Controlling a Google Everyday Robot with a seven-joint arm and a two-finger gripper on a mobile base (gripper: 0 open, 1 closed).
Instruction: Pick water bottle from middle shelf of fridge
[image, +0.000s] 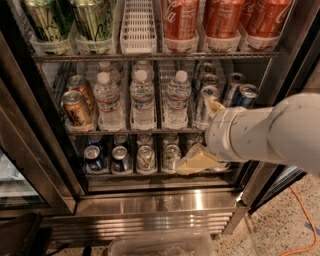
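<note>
Three front water bottles stand side by side on the middle shelf (150, 132) of the fridge (160, 201): left (107, 102), middle (142, 99), right (177, 97), with more behind them. My gripper (205, 134) sits in front of the shelf's right part, just right of the right bottle and in front of the silver cans (207, 100). Its cream fingers are spread apart, one up (214, 106) and one down (196, 161), with nothing between them. The white arm (270, 132) reaches in from the right.
Bronze cans (75, 106) stand at the shelf's left and a blue can (245, 95) at its right. Red cola cans (220, 20) and green cans (90, 17) fill the top rack; short cans (145, 157) fill the bottom. The door frame (35, 150) stands left and a clear bin (160, 245) lies below.
</note>
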